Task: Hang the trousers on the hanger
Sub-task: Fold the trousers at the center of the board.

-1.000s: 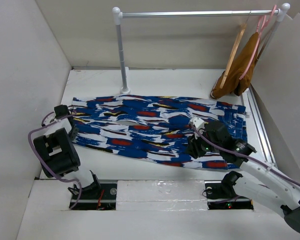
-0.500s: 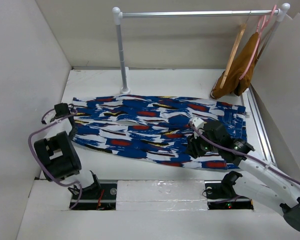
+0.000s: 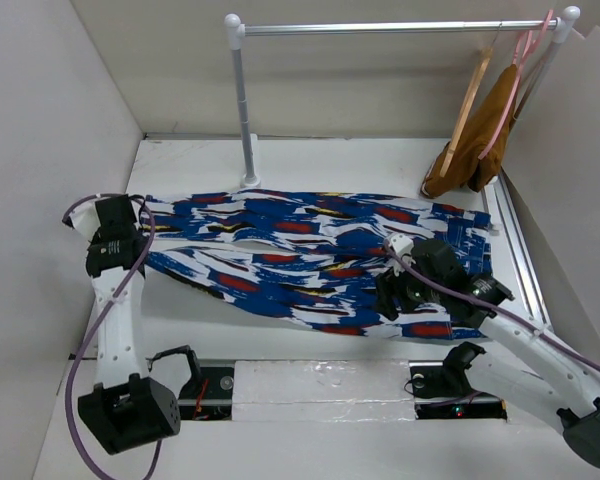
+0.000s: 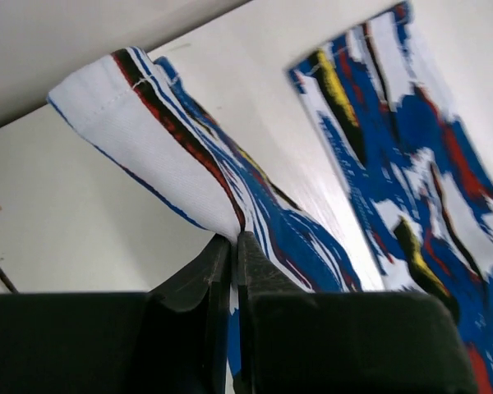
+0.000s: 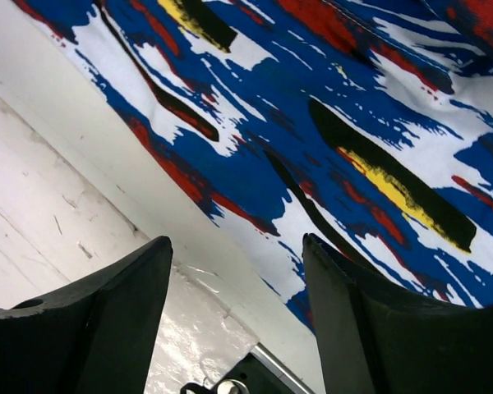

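The trousers (image 3: 310, 255), blue with white, red, yellow and black streaks, lie spread across the table. My left gripper (image 3: 115, 240) is shut on their left end and holds that edge lifted; the left wrist view shows the fabric (image 4: 189, 156) pinched between the shut jaws (image 4: 232, 242). My right gripper (image 3: 395, 297) is open just above the trousers' near edge at the right; the right wrist view shows the cloth (image 5: 312, 123) and the table edge between the spread fingers (image 5: 234, 246). The tan wooden hanger (image 3: 467, 100) hangs on the rail at the back right.
A metal rail (image 3: 390, 28) on a white post (image 3: 244, 110) spans the back. A mustard-brown garment (image 3: 477, 140) on a pink hanger (image 3: 521, 55) hangs beside the wooden one. White walls close the left and right sides. A metal track (image 3: 515, 250) runs along the right.
My left arm has stretched out and its gripper has moved back and up, lifting the trousers' left end. The right gripper has barely moved.
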